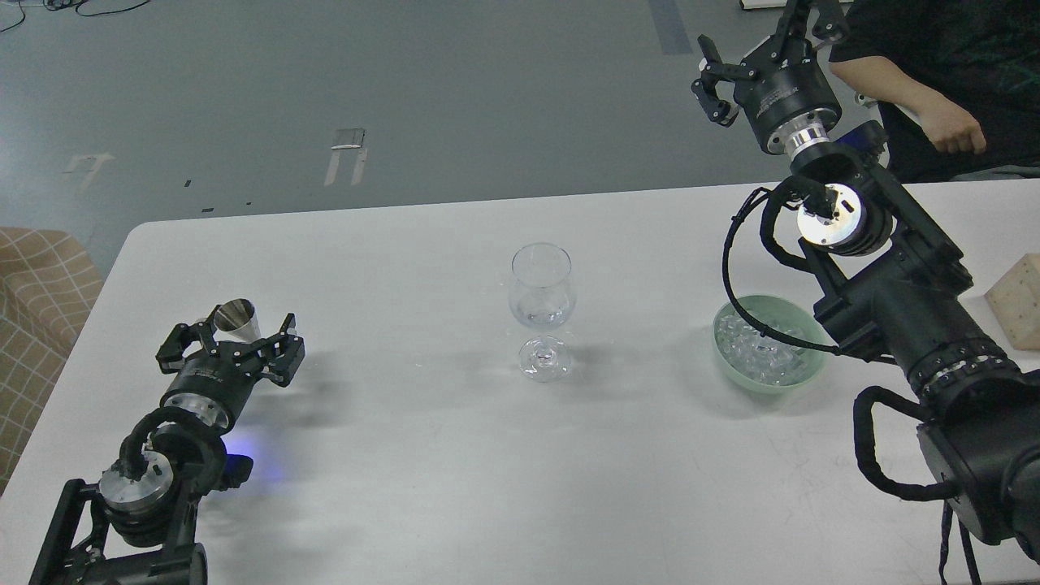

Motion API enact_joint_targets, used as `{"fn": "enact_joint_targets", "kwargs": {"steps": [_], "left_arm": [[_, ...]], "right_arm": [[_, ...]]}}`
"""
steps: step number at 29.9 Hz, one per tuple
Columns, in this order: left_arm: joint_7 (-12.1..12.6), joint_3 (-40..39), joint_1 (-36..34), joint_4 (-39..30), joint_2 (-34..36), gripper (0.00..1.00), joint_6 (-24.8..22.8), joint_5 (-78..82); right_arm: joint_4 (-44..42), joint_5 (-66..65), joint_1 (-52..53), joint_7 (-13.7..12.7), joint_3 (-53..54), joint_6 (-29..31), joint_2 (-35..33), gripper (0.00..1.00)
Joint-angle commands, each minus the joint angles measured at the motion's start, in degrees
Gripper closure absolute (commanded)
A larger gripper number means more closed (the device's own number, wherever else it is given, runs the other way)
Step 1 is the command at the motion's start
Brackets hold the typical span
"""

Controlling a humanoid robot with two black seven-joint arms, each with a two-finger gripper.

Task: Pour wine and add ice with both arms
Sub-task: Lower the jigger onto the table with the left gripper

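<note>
From the head view, a white table (406, 455) stands on a grey floor (325, 81) marked with tape. The left gripper (230, 345) sits low on the table, fingers spread and just letting go of a small metal cup (236, 317). The right gripper (751, 57) hangs high past the far edge, fingers apart, empty. A stemmed glass (542, 313) stands mid-table, with barely visible wine (539, 314). The ice (762, 354) fills a green bowl (735, 370) to its right.

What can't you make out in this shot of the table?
- Wine in the wine glass, head view: clear liquid, too faint to judge.
- Green bowl, head view: right arm and cable cover its right side, hiding some ice.
- Person, head view: cut off by the top and right edges.
</note>
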Motion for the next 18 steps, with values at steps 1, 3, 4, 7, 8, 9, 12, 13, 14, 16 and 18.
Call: {"fn": "enact_joint_targets", "kwargs": {"steps": [1,3,4,7,8,9,12,13,14,16,18], "left_arm": [[0.2,-0.1,0.3,0.0,0.7,0.02,-0.2,0.0],[0.4,-0.2,0.5,-0.1,0.9,0.02,-0.5,-0.1],[0.5,-0.3,0.6,-0.2,1.0,0.02,-0.5,-0.1],[1.1,-0.6,1.6,-0.5,1.2,0.02,-0.9,-0.1],[1.4,-0.6,2.1,-0.7,1.4,0.02,-1.0,-0.2],[1.9,-0.5,3.1,-1.0,1.7,0.02,-1.5,-0.2],[3.2,-0.6,4.3,-1.6,1.9,0.02,-3.2,-0.2],[3.4,-0.6,4.5,-1.7,1.9,0.02,-3.4,-0.2],[3.6,-0.6,4.7,-1.7,2.0,0.02,-3.5,-0.2],[4.1,-0.7,5.4,-2.4,2.2,0.02,-3.7,-0.3],[4.7,-0.8,6.0,-3.2,2.2,0.02,-3.7,-0.3]], "right_arm": [[0.0,0.0,0.0,0.0,0.0,-0.1,0.0,0.00],[0.0,0.0,0.1,0.0,0.0,0.0,0.0,0.00],[0.0,0.0,0.1,0.0,0.0,0.0,0.0,0.00],[0.0,0.0,0.1,0.0,0.0,-0.1,0.0,0.00],[0.0,0.0,0.1,0.0,0.0,0.0,0.0,0.00],[0.0,0.0,0.1,0.0,0.0,0.0,0.0,0.00],[0.0,0.0,0.0,0.0,0.0,0.0,0.0,0.00],[0.0,0.0,0.0,0.0,0.0,0.0,0.0,0.00],[0.0,0.0,0.0,0.0,0.0,0.0,0.0,0.00],[0.0,0.0,0.0,0.0,0.0,0.0,0.0,0.00],[0.0,0.0,0.0,0.0,0.0,-0.1,0.0,0.00]]}}
